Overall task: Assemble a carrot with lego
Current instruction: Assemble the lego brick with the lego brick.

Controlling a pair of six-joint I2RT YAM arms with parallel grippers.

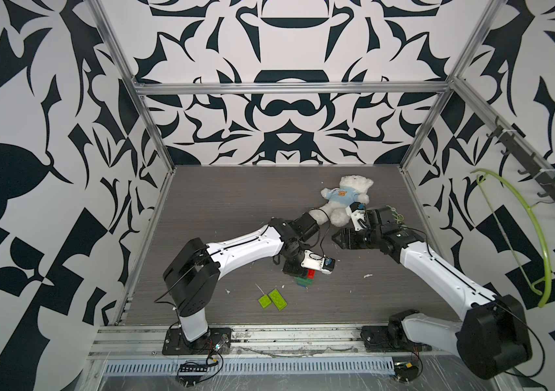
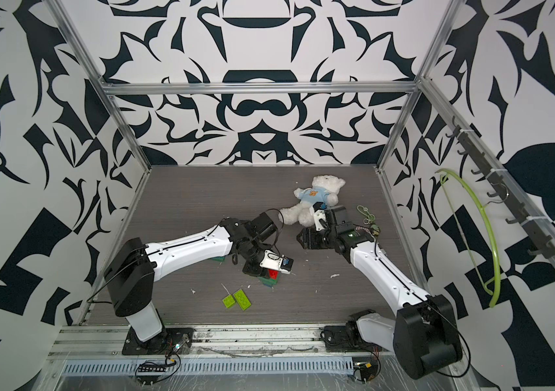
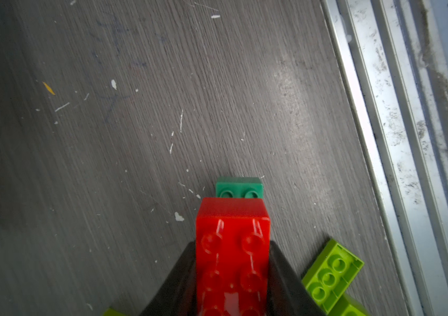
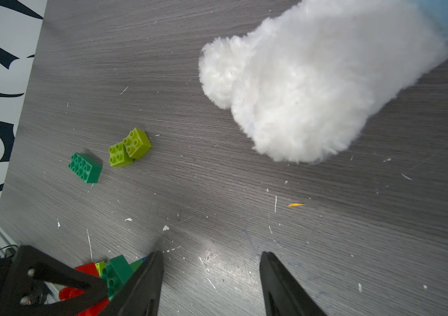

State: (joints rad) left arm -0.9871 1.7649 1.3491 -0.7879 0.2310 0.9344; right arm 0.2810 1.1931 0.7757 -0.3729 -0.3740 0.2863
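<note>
Reading across from my left, a dark green oblong [image 4: 85, 167] and two lime squares [image 4: 138, 142] lie loose, well out on the far side of the left gripper [image 3: 231, 243], and a lime pair [image 1: 277, 299] lies near it, toward my end. That gripper is clamped on the red brick [image 3: 233, 262], jaws tight against both flanks, holding it over a dark green brick [image 3: 240, 187] of the half-built carrot [image 1: 304, 281] on the surface [image 1: 235, 203]. I cannot tell whether it is pressed home. The right gripper [image 4: 211, 253] hangs apart, jaws wide with nothing between them, the teddy bear [image 1: 347, 199] just beyond. I judge us roughly midway: the lower body is started, while further green layers and the forked lime top are not yet built.
</note>
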